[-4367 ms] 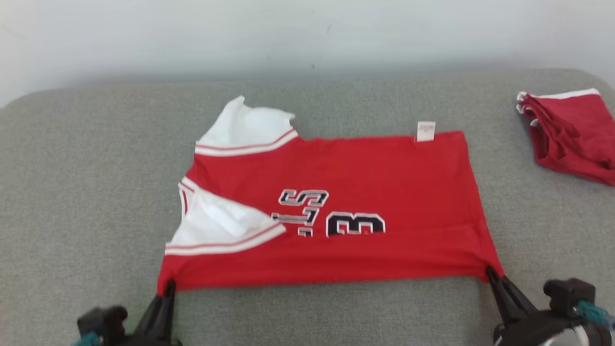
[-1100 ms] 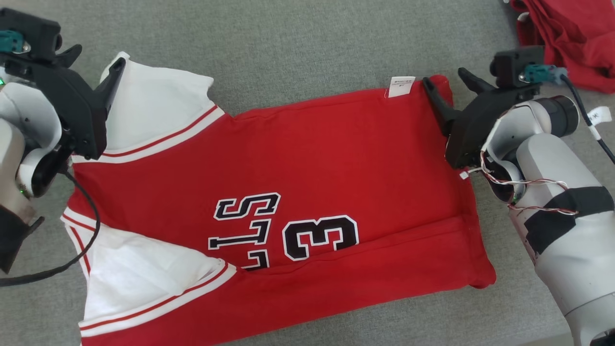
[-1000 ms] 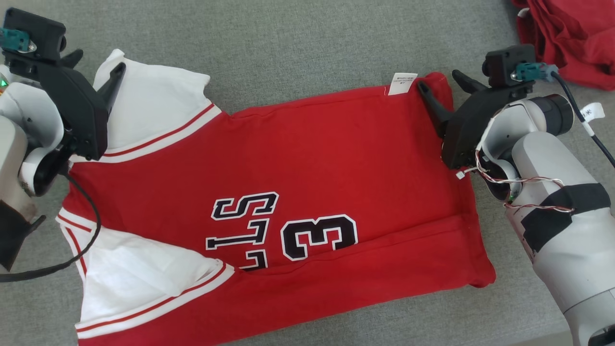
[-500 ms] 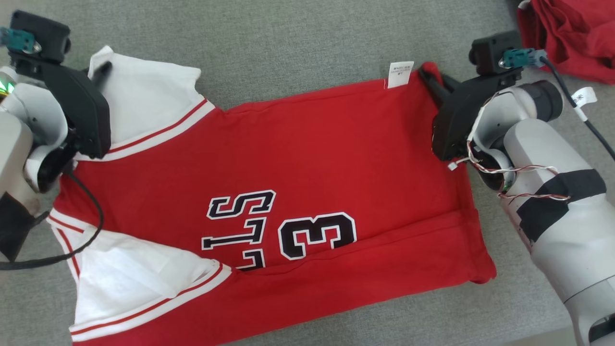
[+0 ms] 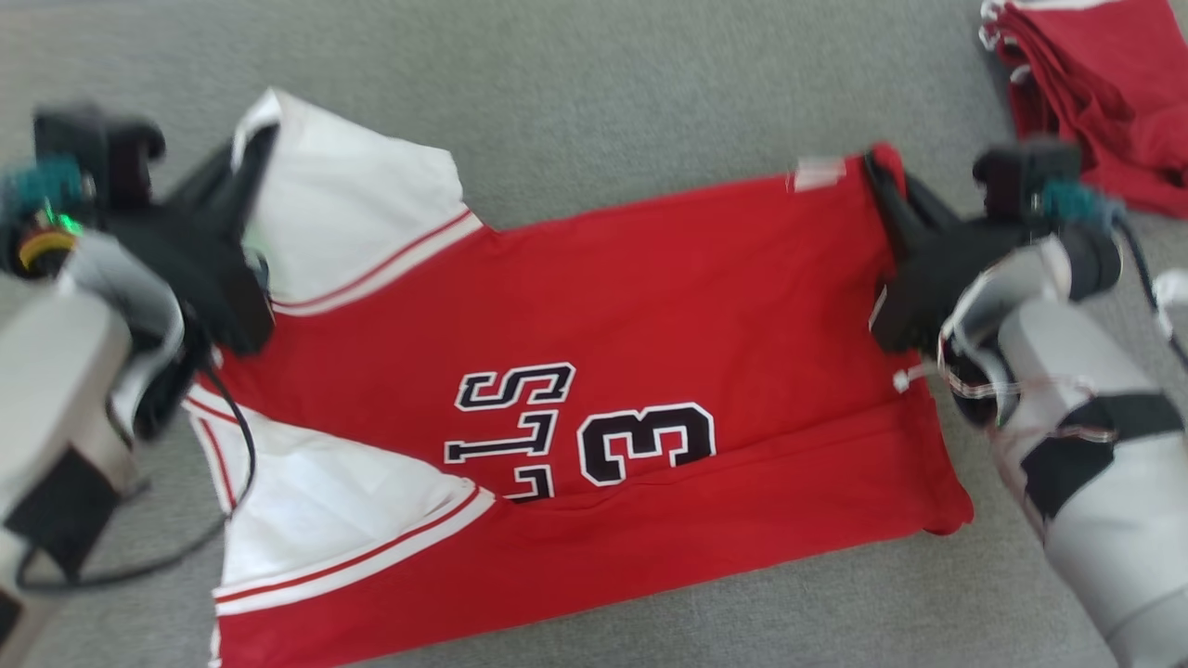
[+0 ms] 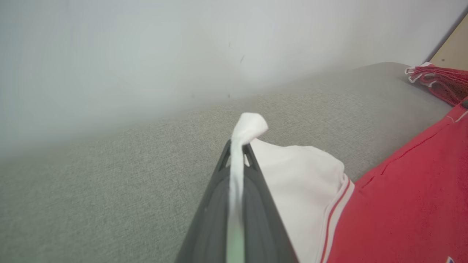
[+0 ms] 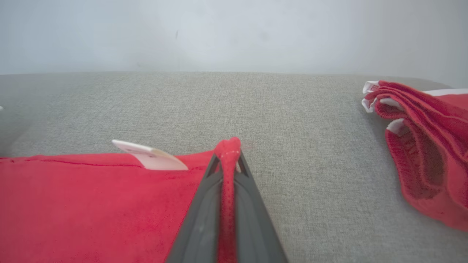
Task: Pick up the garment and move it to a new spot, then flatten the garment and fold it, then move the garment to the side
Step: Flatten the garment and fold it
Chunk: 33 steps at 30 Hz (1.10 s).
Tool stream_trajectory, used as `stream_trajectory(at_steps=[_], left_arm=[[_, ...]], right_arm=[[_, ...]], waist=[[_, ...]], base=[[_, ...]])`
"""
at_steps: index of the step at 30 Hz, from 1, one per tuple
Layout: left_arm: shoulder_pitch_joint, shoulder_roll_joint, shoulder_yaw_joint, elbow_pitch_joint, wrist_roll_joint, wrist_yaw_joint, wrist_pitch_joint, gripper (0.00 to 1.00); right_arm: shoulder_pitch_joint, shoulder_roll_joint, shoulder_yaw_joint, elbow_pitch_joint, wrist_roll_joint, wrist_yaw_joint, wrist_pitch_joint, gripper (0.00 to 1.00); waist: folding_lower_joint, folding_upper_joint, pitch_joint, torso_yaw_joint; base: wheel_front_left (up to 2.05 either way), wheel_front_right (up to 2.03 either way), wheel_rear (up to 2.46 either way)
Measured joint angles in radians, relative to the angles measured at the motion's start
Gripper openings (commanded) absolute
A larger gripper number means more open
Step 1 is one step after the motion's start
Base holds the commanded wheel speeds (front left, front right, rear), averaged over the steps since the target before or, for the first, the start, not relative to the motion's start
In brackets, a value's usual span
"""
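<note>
**Red garment (image 5: 668, 315) pinched at both far corners**

My left gripper (image 6: 237, 146) is clamped on the tip of the white sleeve (image 5: 362, 213), and I see a nub of white cloth poking out past its fingertips. To its right the garment spreads over the grey cushion (image 5: 603, 102) across to my right gripper (image 7: 228, 155). That one is closed on the red hem corner, with the white label (image 7: 150, 156) just to its left. Further right, well apart, a folded red pile (image 5: 1095, 102) lies on the cushion.
</note>
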Motion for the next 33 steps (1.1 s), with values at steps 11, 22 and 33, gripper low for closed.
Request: stream_trajectory(at_steps=[11,22,33], left_arm=[[0.337,0.025,0.052,-0.285,-0.003,0.118,-0.166,0.0],[0.665,-0.042,0.178,-0.485,0.116,0.202,-0.171,0.0],[0.821,-0.114,0.308,-0.491,0.17,0.169,-0.171,1.0]], right_arm=[[0.214,-0.041,-0.067,-0.044,0.04,0.0,-0.158,0.0],[0.463,-0.059,-0.199,-0.227,0.023,0.0,-0.191,0.0],[0.662,-0.045,-0.329,-0.397,-0.031,0.0,-0.145,1.0]], waist=[[-0.0001,-0.0001,-0.086,0.065],[-0.0001,-0.0001,-0.135,0.121],[0.0,-0.0001,-0.159,0.126]], base=[[0.0,0.0,0.0],[0.0,0.0,0.0],[0.0,0.0,0.0]])
